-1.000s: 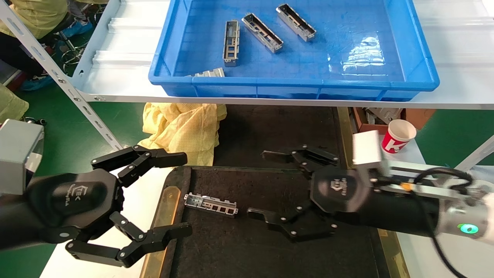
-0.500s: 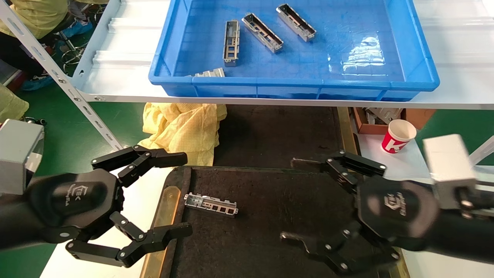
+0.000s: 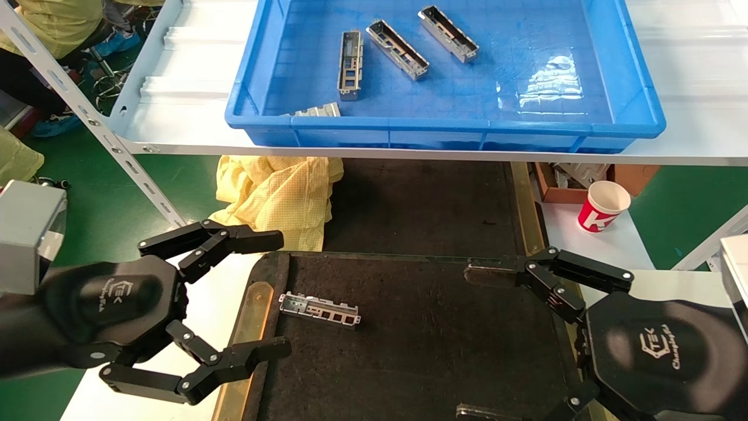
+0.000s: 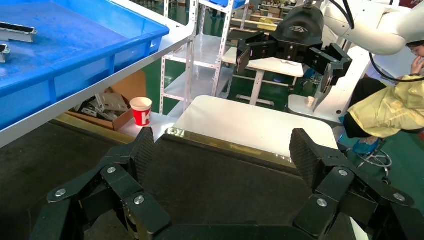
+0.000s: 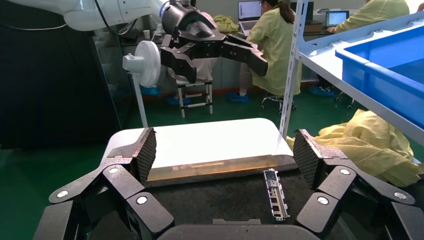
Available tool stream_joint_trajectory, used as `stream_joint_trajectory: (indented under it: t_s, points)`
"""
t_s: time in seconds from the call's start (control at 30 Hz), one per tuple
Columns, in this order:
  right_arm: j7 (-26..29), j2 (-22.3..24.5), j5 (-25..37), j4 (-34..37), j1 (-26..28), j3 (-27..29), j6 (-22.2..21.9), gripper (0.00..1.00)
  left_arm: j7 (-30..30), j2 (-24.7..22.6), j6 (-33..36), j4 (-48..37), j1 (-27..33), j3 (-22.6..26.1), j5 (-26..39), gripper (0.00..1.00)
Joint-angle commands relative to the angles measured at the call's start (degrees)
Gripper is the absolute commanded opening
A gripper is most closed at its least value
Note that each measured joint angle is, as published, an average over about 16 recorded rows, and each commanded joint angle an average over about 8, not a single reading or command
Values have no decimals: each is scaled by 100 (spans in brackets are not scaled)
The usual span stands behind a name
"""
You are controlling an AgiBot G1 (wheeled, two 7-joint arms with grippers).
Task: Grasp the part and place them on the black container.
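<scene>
both pincers stand wide open and hold nothing: your right gripper (image 3: 497, 345) hangs over the right edge of the black container (image 3: 421, 362), fingers spread far apart, and your left gripper (image 3: 280, 295) hovers at the container's left edge, just as wide and just as empty.

take the scene from the biggest thing down. you have the blue bin (image 3: 634, 111) up on the shelf, well apart from both arms, with parts lying loose on its floor: one near the left (image 3: 349, 64), two slanted ones further back, and a fourth half hidden behind the near wall. below it the black container fills the table in front of you, brass-coloured strips along its sides. a yellow cloth (image 3: 274, 193) is bunched beyond its far left corner and a red paper cup (image 3: 602, 204) stands off to the right. smallest of all, one part (image 3: 318, 309) lies flat on the container's felt, near its left strip, touching neither gripper; the right wrist view shows it (image 5: 274, 194) lying between that gripper's open fingers but ahead of them.

by the look of it you are between cycles: one part is delivered, several wait. your next move calls for reaching up into the bin, lining the fingers across a part's narrow width and closing firmly on it.
</scene>
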State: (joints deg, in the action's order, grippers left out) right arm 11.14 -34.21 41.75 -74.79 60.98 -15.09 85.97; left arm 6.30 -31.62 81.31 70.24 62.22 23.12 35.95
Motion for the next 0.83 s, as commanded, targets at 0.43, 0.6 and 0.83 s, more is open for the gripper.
stream_joint_trajectory:
  t_s: [0.43, 0.6, 0.83]
  points:
    - [-34, -56, -3, 83, 38, -62, -18, 100, 0, 0, 0, 0, 0, 0, 0, 100]
    - [-41, -70, -3, 105, 49, -78, -23, 100, 0, 0, 0, 0, 0, 0, 0, 100]
    - [-46, -80, -3, 120, 57, -91, -26, 100, 0, 0, 0, 0, 0, 0, 0, 100]
